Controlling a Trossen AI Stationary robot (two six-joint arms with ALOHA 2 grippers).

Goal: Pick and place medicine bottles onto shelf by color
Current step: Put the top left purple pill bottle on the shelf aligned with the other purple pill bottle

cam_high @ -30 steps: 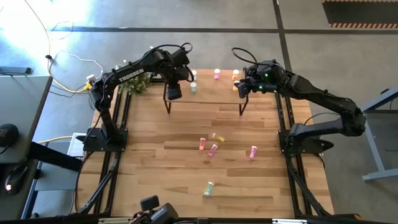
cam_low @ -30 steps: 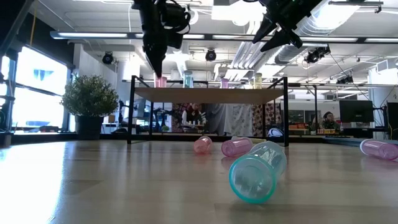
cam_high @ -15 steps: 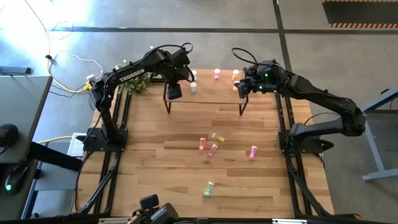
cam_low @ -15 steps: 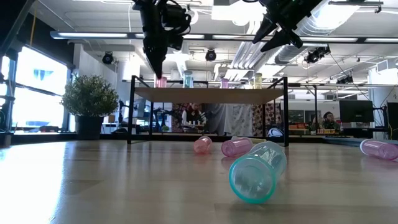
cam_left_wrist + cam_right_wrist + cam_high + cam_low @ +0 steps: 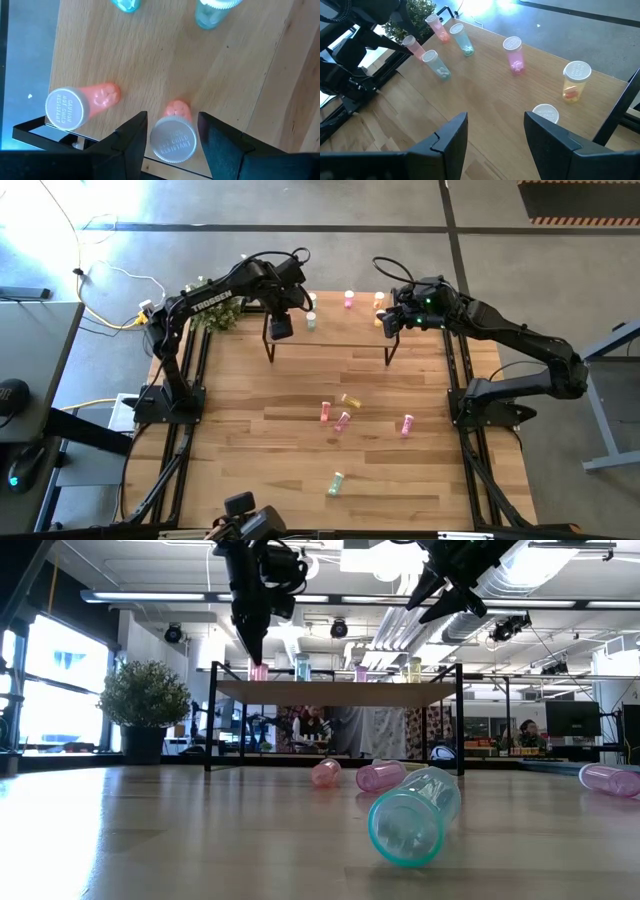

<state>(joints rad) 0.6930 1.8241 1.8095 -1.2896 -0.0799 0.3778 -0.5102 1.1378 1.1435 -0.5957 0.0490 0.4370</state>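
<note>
The shelf [image 5: 340, 338] stands at the table's far side with several bottles upright on it. Two are salmon-red [image 5: 172, 135] [image 5: 75, 105], two mint-green [image 5: 436, 64], one pink [image 5: 514, 54] and two yellow-orange [image 5: 576, 80]. My left gripper [image 5: 172, 142] is open over the shelf's left end. Its fingers stand on either side of the white cap of one salmon bottle, and in the low view [image 5: 250, 652] its tips show just above that bottle [image 5: 258, 671]. My right gripper [image 5: 495, 150] is open and empty above the shelf's right end [image 5: 388, 322].
Several bottles lie on their sides on the tabletop: a salmon one [image 5: 325, 412], a yellow one [image 5: 350, 400], two pink ones [image 5: 343, 421] [image 5: 407, 425], and a mint one [image 5: 336, 483] near the front. A potted plant [image 5: 215, 315] stands at the far left.
</note>
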